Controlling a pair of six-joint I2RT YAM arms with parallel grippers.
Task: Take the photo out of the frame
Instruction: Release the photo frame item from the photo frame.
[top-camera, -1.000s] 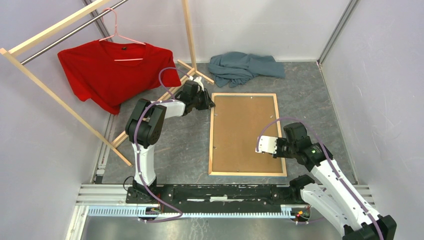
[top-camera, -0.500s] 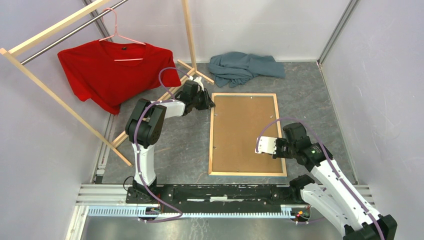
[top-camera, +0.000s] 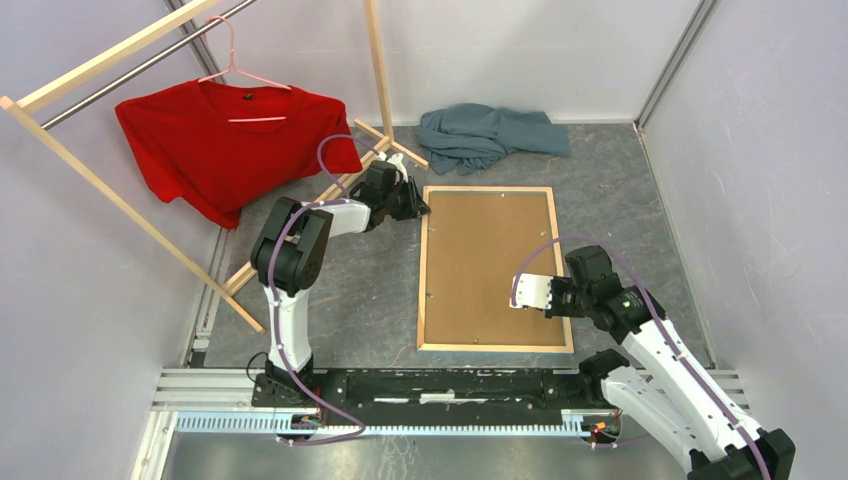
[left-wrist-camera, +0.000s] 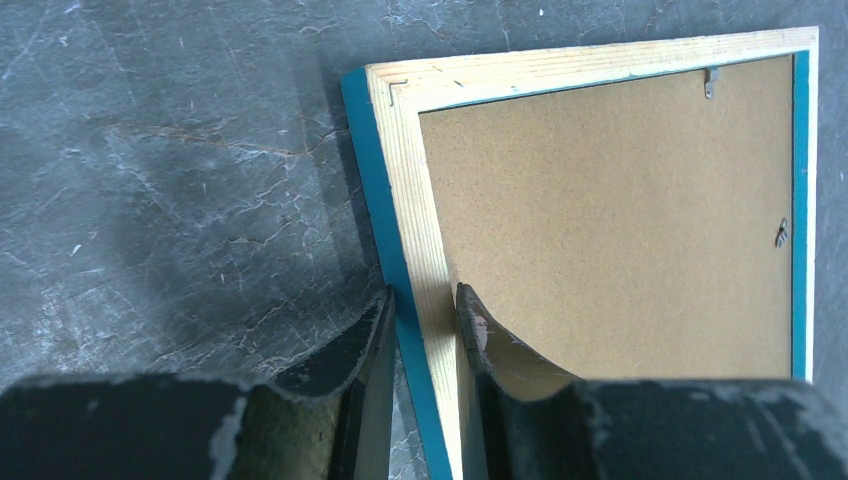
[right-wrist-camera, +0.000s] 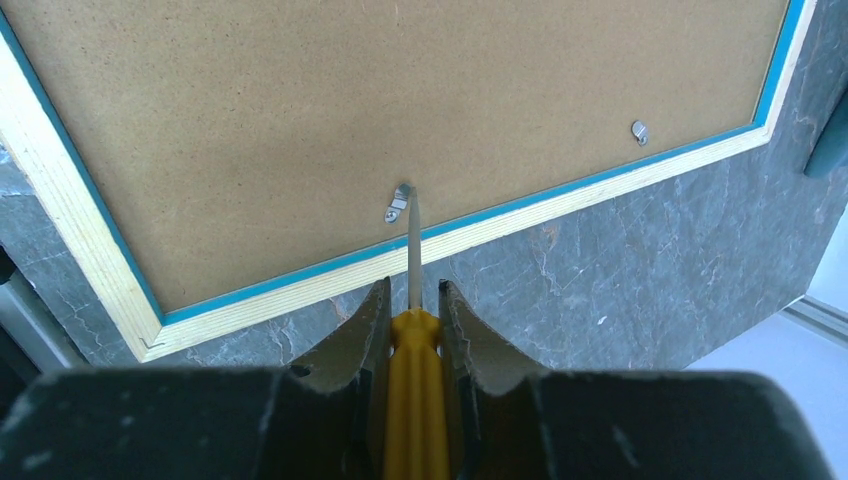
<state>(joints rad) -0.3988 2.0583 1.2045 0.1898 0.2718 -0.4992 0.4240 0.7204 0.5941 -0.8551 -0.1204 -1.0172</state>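
- No text, label, brand, number or sign can be read in any view.
- The frame (left-wrist-camera: 425, 220), backing board (left-wrist-camera: 600, 220) and screwdriver (right-wrist-camera: 412, 400) show no legible marks.

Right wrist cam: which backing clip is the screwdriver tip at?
The clip straight ahead of the right gripper, with the yellow-handled screwdriver blade tip at it. The other clip sits further right, near the frame corner, untouched.

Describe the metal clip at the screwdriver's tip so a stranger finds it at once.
Find the frame lying face down on the grey surface, brown backing board up. Along its side nearest the right arm, small silver clips sit on the board. Yours is the one at the tip of the yellow-handled screwdriver; the other clip has no tool near it.
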